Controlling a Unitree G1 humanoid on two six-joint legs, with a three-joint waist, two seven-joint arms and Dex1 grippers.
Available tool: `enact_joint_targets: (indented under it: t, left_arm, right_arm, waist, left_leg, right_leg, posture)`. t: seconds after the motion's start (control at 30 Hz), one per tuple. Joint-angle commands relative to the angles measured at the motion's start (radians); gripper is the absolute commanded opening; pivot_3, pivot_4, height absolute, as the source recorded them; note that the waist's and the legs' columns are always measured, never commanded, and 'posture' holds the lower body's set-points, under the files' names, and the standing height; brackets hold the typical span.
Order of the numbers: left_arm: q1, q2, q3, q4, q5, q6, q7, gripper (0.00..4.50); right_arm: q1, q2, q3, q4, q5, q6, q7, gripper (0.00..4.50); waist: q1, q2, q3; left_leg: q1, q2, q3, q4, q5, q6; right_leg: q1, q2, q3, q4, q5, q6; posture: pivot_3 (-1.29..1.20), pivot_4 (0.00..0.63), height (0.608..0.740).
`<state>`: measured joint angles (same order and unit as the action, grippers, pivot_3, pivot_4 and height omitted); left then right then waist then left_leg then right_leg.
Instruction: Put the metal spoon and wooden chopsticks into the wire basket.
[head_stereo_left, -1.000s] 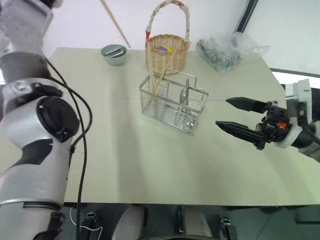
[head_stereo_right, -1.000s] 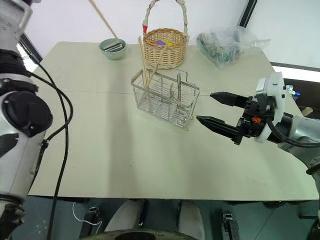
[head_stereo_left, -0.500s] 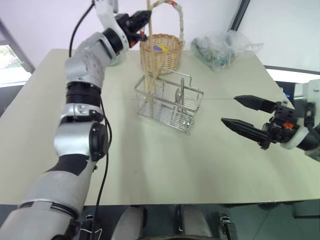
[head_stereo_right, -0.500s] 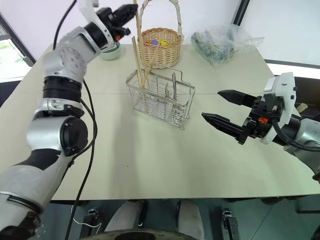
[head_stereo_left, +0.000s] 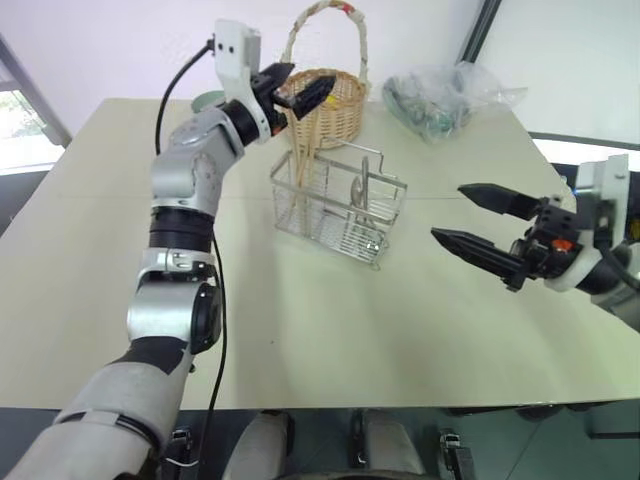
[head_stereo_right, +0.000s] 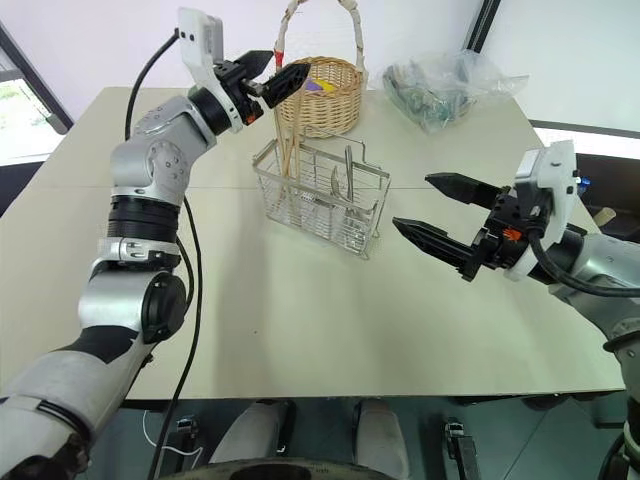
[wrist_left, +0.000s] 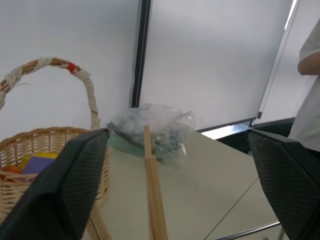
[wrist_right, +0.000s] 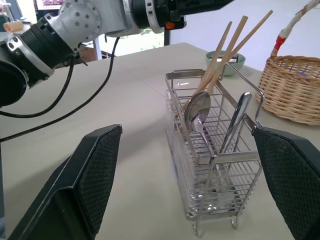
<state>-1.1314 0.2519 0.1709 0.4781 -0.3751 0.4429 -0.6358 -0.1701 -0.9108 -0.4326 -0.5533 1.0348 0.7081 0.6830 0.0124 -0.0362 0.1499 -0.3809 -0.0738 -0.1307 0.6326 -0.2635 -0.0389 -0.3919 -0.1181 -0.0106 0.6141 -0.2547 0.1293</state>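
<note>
The wire basket (head_stereo_left: 338, 205) stands mid-table. The wooden chopsticks (head_stereo_left: 301, 164) lean upright in its left end, and their tops (wrist_right: 231, 39) stick out above the rim. The metal spoon (wrist_right: 199, 108) stands bowl-up in a middle compartment, beside another metal handle (wrist_right: 238, 120). My left gripper (head_stereo_left: 291, 90) hovers open just above the chopstick tops. In the left wrist view one chopstick (wrist_left: 153, 195) rises between the spread fingers (wrist_left: 65, 190) without touching them. My right gripper (head_stereo_left: 449, 212) is open and empty, to the right of the wire basket and apart from it.
A round wicker basket (head_stereo_left: 322, 100) with a tall handle stands just behind the wire basket. A small green bowl (wrist_right: 226, 60) is at the back left and a crumpled plastic bag (head_stereo_left: 440, 95) at the back right. A person's arm (wrist_left: 310, 95) stands past the table.
My left gripper came down with a chopstick, set it into the wire basket's left end and opened. The right gripper stayed put. The camera shifted.
</note>
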Motion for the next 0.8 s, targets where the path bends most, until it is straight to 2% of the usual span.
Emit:
enact_joint_targets:
  t: [0.03,0.1,0.3,0.4,0.5,0.67,0.8]
  left_arm:
    - [-0.022,0.048,0.020,-0.116,-0.032,0.045,0.013,4.44]
    - [-0.038,0.114,0.026,-0.182,-0.048,0.094,-0.011,4.44]
    - [-0.057,0.460,0.073,-0.366,-0.139,0.217,-0.221,4.44]
    - [-0.008,0.640,0.099,-0.393,-0.166,0.256,-0.334,4.44]
    - [0.109,0.785,0.131,-0.421,-0.160,0.252,-0.413,4.44]
    - [0.346,0.902,0.251,-0.504,-0.178,0.282,-0.438,4.44]
    - [0.548,0.919,0.353,-0.609,-0.176,0.288,-0.432,4.44]
  right_arm:
    - [-0.043,0.000,0.007,0.029,-0.021,-0.028,0.026,4.31]
    - [-0.070,-0.006,0.022,0.053,-0.033,-0.030,0.049,4.31]
    - [-0.146,-0.014,0.057,0.124,-0.069,-0.040,0.115,4.31]
    - [-0.170,-0.012,0.062,0.153,-0.081,-0.043,0.141,4.31]
    - [-0.184,-0.005,0.075,0.174,-0.099,-0.052,0.167,4.31]
    - [-0.202,0.017,0.103,0.199,-0.122,-0.063,0.186,4.31]
    - [-0.201,0.025,0.124,0.214,-0.151,-0.072,0.219,4.31]
  waist:
    - [0.000,0.000,0.000]
    - [-0.002,0.000,0.000]
    - [-0.024,0.002,0.001]
    - [-0.025,0.004,0.001]
    - [-0.024,0.006,0.001]
    - [-0.018,0.006,0.002]
    - [-0.022,0.006,0.002]
  left_leg:
    - [0.000,0.000,0.000,0.000,0.000,0.000]
    - [0.001,0.000,0.000,0.000,0.000,0.000]
    - [0.001,0.001,0.000,-0.002,0.000,0.000]
    - [0.003,0.001,0.001,-0.002,0.000,0.000]
    - [0.006,0.000,0.001,-0.003,0.000,0.001]
    - [0.006,0.001,-0.001,-0.001,0.000,0.001]
    - [0.005,0.001,0.000,-0.002,0.000,0.001]
  right_leg:
    - [0.000,0.000,0.000,0.000,0.000,0.000]
    - [0.000,0.000,0.000,0.000,0.000,0.000]
    - [-0.001,0.001,0.000,0.001,0.000,0.000]
    - [0.001,0.001,0.001,0.000,0.000,0.000]
    - [0.003,0.000,0.001,0.000,0.000,0.000]
    - [0.003,0.001,0.001,0.000,-0.002,-0.004]
    - [0.003,0.000,0.002,0.000,-0.002,-0.004]
  posture:
    - [0.00,0.150,0.678]
    - [0.00,0.150,0.678]
    - [0.00,0.150,0.678]
    - [0.00,0.150,0.678]
    - [0.00,0.150,0.678]
    - [0.00,0.150,0.678]
    - [0.00,0.150,0.678]
